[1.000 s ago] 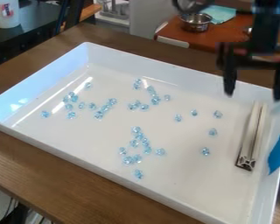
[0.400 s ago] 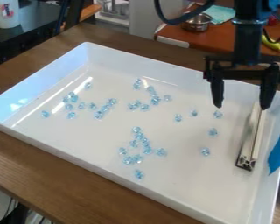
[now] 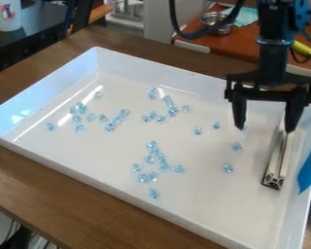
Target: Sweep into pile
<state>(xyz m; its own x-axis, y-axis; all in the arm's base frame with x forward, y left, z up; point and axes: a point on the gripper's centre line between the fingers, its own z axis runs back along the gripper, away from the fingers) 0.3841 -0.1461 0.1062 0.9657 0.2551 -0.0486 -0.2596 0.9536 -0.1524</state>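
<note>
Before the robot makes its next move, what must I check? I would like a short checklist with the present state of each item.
1. Gripper open: ok.
2. Long narrow tool lying inside the tray: ok.
3. Tool centred between the fingers: not ok; in this view one finger overlaps its far end.
4. Fingertips low enough to grasp: cannot tell.
5. Blue beads inside the tray: ok, though scattered.
6. Tool held for sweeping: not ok.
</note>
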